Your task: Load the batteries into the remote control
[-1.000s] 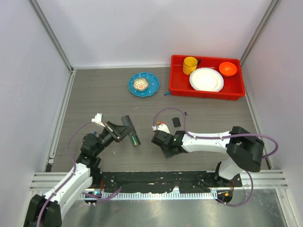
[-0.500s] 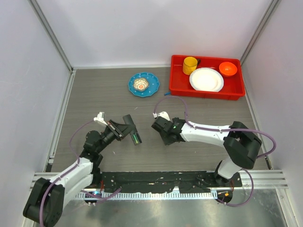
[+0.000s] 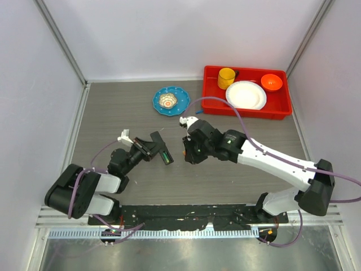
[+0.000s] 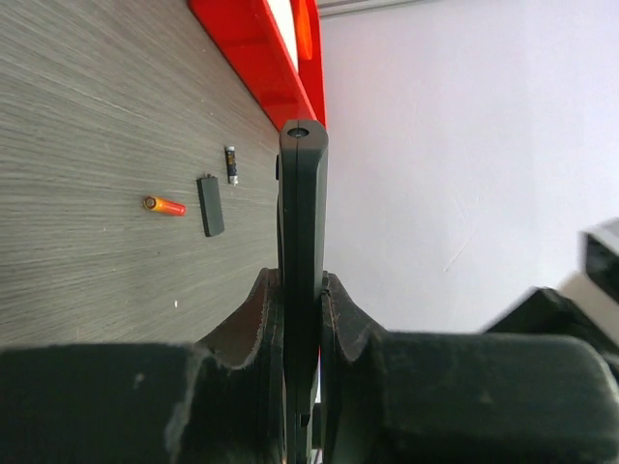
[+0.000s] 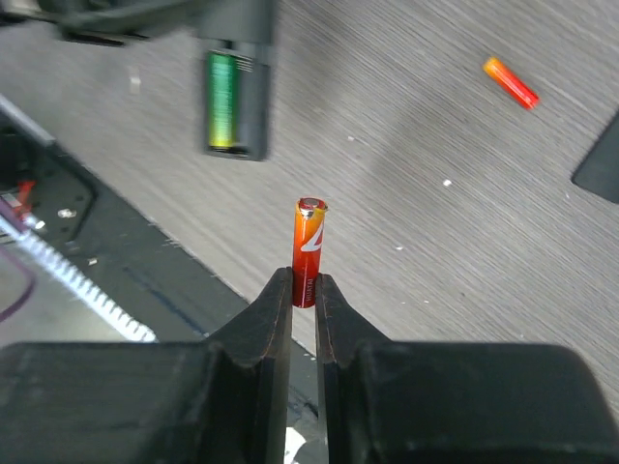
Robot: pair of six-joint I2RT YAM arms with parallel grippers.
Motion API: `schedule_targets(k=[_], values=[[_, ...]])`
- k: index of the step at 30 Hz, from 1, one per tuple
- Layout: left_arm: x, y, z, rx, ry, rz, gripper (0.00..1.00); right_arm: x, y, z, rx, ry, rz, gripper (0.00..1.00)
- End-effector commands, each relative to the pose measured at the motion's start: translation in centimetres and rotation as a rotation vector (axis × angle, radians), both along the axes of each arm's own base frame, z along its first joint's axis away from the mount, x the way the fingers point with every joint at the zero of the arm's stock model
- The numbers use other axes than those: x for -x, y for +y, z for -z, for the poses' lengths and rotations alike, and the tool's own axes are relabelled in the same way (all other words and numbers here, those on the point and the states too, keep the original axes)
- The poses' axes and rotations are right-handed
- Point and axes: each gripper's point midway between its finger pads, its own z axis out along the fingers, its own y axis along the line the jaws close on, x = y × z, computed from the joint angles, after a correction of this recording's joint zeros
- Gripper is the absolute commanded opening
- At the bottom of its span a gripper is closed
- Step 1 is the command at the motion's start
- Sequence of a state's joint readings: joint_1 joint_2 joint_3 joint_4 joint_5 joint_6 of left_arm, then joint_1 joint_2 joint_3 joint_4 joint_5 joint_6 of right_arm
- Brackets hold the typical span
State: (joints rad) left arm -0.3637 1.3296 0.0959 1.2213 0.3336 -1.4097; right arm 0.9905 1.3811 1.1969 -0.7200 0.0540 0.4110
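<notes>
My left gripper (image 3: 149,150) is shut on the remote control (image 3: 161,150), a slim black bar held off the table. In the left wrist view the remote control (image 4: 303,222) stands edge-on between the fingers. Its open compartment (image 5: 222,101) shows something green inside. My right gripper (image 5: 304,290) is shut on an orange-red battery (image 5: 309,246) that sticks out past the fingertips, a short way from the remote control (image 5: 239,82). In the top view the right gripper (image 3: 188,153) is just right of the remote. Another orange battery (image 5: 511,82) lies on the table; it also shows as the battery (image 4: 164,205).
A small flat black piece (image 4: 210,204) and a dark little cell (image 4: 231,163) lie near the loose battery. A blue plate (image 3: 171,100) holding a small dish sits at the back. The red tray (image 3: 246,107) with cup, white plate and orange bowl is back right.
The right arm has swung away from the near edge and towards the remote, carrying the battery. The left gripper with the remote has shifted slightly right.
</notes>
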Motion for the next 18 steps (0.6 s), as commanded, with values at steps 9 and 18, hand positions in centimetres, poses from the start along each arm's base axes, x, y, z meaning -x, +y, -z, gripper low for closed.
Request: schedule_targets(k=[9, 18], values=[[0.9, -3.5, -9.8, 0.109, -0.411, 0.045, 0.0, 2.5, 2.0, -4.9, -0.073, 0.088, -0.179, 0.01], [1.2, -4.2, -9.9, 0.1, -0.427, 0.06, 0.0, 2.0, 1.7, -4.4, -0.053, 0.144, -0.16, 0.01]])
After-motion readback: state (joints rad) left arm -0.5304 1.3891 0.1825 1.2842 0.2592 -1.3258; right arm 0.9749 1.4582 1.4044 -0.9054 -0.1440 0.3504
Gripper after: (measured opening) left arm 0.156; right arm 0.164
